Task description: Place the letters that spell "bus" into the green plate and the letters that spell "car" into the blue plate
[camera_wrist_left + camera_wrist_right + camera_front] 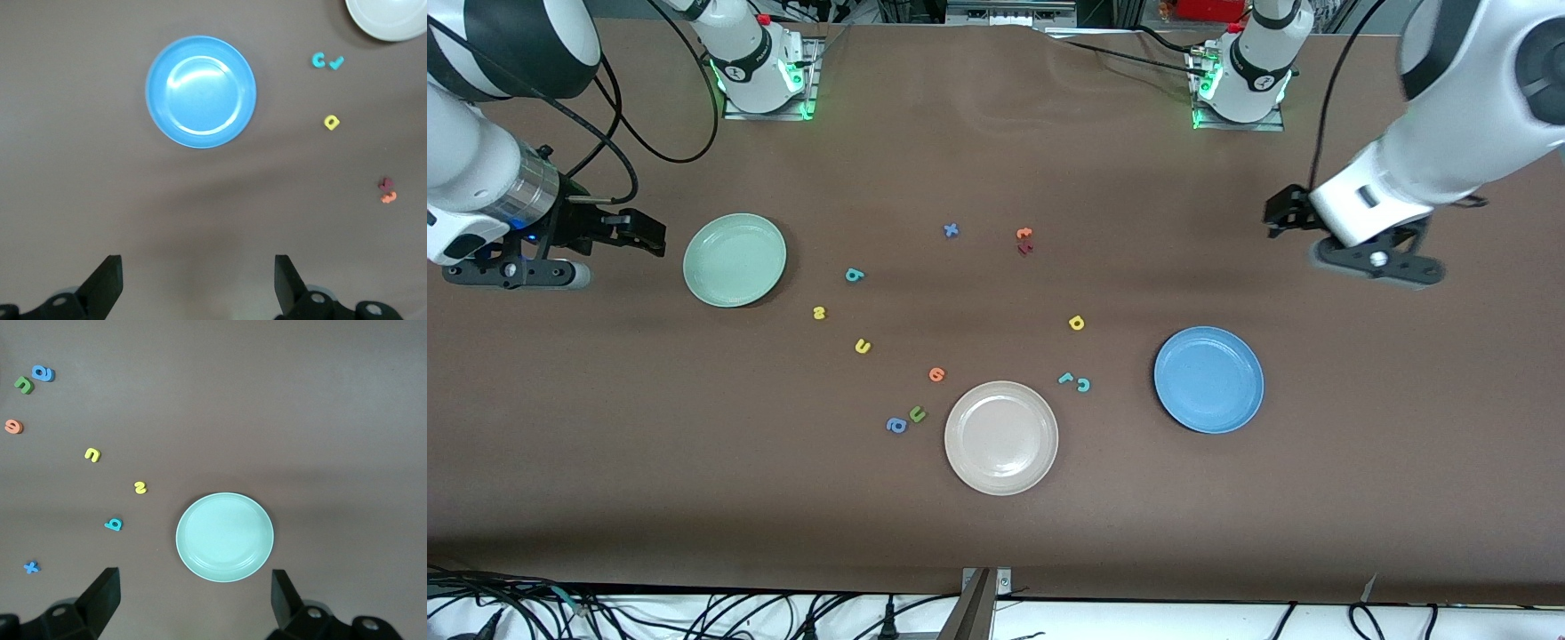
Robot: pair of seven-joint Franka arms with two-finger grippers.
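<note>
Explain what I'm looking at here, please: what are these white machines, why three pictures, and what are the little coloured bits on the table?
These are two robot arms bolted to a brown table. The big picture looks down from across the table. The other two come from cameras on each arm's wrist, looking past its two black fingers.

The right hand hangs beside the green plate; the left hand hangs up the table from the blue plate. Both are open and hold nothing.

A beige plate lies nearest the camera. Scattered between the plates are small foam letters: a teal b, yellow s and yellow u near the green plate; a teal c, teal r and yellow a near the blue one, plus spares. All three plates are empty.
</note>
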